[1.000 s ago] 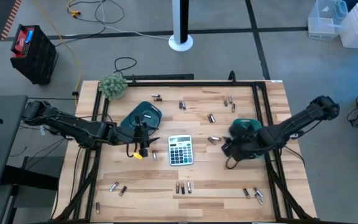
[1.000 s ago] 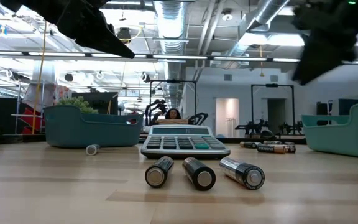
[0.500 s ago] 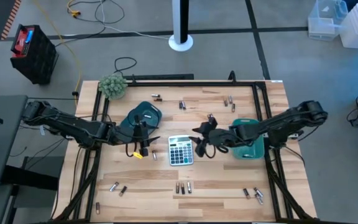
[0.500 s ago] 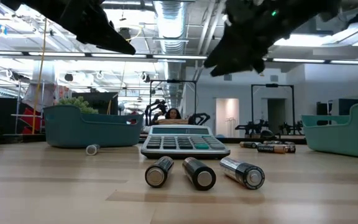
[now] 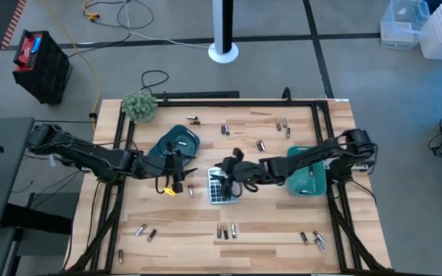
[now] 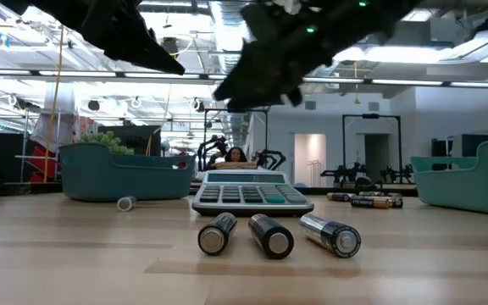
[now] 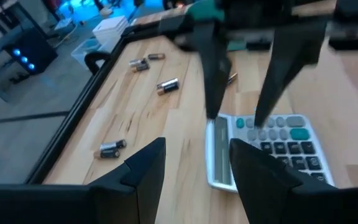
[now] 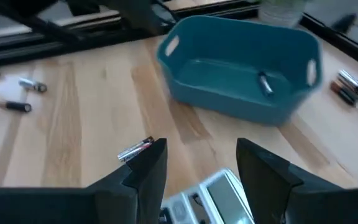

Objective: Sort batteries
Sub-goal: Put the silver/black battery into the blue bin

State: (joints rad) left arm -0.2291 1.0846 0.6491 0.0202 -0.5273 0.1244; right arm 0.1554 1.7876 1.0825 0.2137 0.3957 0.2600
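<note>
Right hand (image 5: pixel 230 173) released, empty, above grey plastic calculator (image 5: pixel 219 189). Left hand (image 5: pixel 177 172) released, empty, left of calculator, by teal plastic tray (image 5: pixel 176 142) holding one cell. Small cylindrical batteries (image 5: pixel 226 231) scattered over wooden surface (image 5: pixel 267 222) around calculator; three just in front of it.

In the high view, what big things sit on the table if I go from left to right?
Little plant → left teal tray → calculator → right teal tray.
</note>
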